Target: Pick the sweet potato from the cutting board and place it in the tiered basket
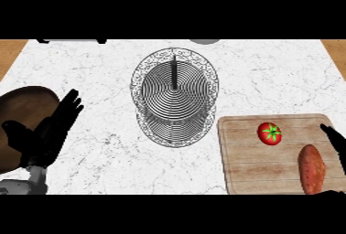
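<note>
At four o'clock, on the cutting board, the sweet potato lies beside a tomato; right hand open just beside it, left hand open, empty; tiered basket at twelve.

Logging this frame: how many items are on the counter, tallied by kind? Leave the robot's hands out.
Vegetables: 2, a sweet potato and a tomato, both on the board
Cutting board: 1
Tiered basket: 1
Brown bowl, partly behind the left hand: 1
Objects cut off at the far edge: 2
Total: 7
</note>
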### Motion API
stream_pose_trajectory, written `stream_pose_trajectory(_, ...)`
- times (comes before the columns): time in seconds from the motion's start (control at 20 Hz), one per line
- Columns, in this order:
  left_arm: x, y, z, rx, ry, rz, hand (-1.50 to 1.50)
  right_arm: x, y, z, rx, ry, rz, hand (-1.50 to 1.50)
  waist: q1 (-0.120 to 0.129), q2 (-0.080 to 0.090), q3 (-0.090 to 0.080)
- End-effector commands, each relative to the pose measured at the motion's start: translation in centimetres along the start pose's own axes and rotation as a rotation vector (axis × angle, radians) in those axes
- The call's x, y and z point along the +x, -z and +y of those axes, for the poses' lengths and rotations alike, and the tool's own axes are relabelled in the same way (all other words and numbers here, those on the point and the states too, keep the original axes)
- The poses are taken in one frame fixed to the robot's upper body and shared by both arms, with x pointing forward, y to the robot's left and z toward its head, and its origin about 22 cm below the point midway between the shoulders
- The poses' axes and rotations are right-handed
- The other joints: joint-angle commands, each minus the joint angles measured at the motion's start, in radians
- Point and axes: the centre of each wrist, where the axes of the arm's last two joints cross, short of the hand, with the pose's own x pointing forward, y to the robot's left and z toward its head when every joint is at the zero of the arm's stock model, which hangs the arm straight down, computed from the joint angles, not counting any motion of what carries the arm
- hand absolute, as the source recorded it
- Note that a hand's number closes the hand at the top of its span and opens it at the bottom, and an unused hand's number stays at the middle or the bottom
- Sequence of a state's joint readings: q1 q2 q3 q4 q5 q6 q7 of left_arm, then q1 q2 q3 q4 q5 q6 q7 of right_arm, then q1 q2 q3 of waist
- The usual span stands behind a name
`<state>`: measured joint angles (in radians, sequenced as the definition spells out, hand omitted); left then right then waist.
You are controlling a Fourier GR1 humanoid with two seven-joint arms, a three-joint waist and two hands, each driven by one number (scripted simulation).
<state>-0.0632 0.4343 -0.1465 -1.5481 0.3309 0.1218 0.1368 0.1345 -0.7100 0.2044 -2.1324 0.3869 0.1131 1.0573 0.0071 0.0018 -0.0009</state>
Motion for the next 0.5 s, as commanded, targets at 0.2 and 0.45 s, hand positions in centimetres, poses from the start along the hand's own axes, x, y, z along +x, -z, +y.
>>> stream_pose_trajectory(0.2, -0.6, -1.3, 1.1, 0.008, 0.003, 0.005, 0.0, 0.0, 0.5, 4.9, 0.002, -0.031, 0.114, -1.5, -0.004, -0.003, 0.001)
stream_pose_trajectory(0.45, -1.0, -0.2, -0.3, 0.02, -0.008, 0.008, 0.0, -2.5, 2.0, 5.4, -0.063, -0.086, 0.118, -1.5, -0.011, -0.003, 0.001)
